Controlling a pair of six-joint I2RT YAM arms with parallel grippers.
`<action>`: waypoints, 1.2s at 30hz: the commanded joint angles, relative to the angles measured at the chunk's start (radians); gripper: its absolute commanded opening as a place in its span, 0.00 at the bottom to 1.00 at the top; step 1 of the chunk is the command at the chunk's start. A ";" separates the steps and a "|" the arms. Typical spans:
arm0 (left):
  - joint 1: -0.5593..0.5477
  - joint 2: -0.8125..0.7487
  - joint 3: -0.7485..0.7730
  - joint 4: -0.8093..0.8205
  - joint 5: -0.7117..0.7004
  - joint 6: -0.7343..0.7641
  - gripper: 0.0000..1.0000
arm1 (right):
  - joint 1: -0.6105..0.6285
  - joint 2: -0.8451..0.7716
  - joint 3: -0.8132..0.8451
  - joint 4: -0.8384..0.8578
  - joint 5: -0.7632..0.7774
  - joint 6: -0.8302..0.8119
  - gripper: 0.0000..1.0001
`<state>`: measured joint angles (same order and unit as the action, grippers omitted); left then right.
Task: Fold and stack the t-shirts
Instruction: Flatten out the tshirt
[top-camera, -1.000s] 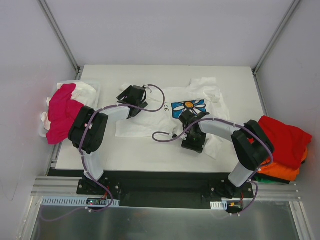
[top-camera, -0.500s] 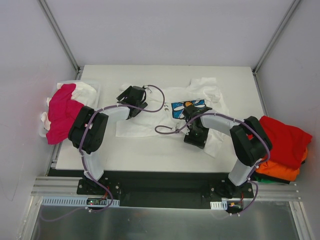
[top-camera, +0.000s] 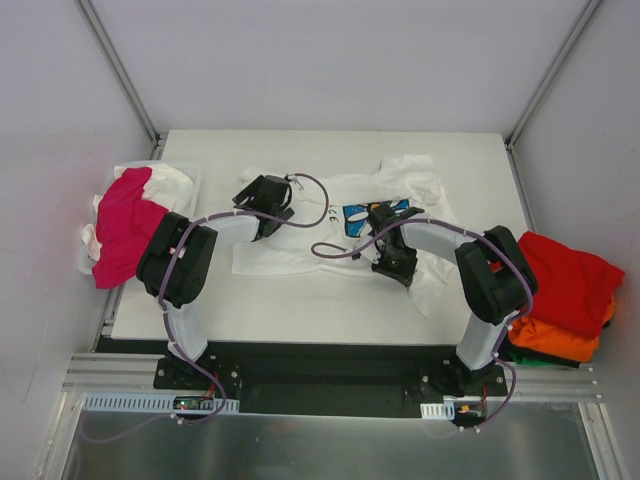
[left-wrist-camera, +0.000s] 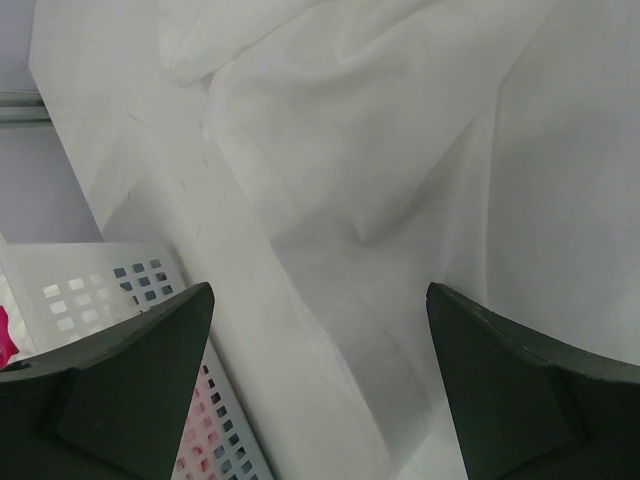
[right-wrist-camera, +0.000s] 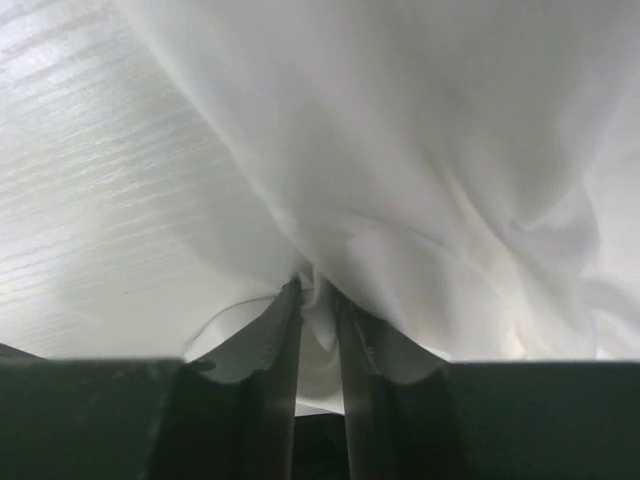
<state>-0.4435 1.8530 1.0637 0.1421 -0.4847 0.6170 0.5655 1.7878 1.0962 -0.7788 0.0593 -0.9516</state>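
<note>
The task is judged barely begun. A red t-shirt (top-camera: 565, 272) is piled on an orange t-shirt (top-camera: 556, 346) off the table's (top-camera: 300, 300) right edge, and a magenta-pink t-shirt (top-camera: 125, 235) is heaped on the basket (top-camera: 192, 172) at left. The white daisy-print t-shirt (top-camera: 415, 185) is spread mid-table, rumpled and unfolded. Only by the right wrist view is the right gripper (right-wrist-camera: 318, 292) shown pinched narrowly on a fold of it. By the left wrist view, the left gripper (left-wrist-camera: 312, 305) is shown wide apart above its left part, nothing gripped.
</note>
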 joint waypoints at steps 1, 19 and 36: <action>0.012 -0.028 -0.016 0.014 -0.032 0.003 0.88 | -0.006 0.018 0.004 0.026 -0.042 0.010 0.18; 0.011 -0.035 0.021 0.013 -0.041 0.010 0.88 | 0.076 -0.261 -0.053 -0.195 -0.119 0.077 0.01; 0.011 -0.052 0.012 0.013 -0.040 0.020 0.88 | 0.207 -0.260 -0.007 -0.309 -0.282 0.099 0.02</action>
<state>-0.4431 1.8515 1.0580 0.1440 -0.5072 0.6216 0.7364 1.5333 1.0447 -1.0225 -0.1616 -0.8669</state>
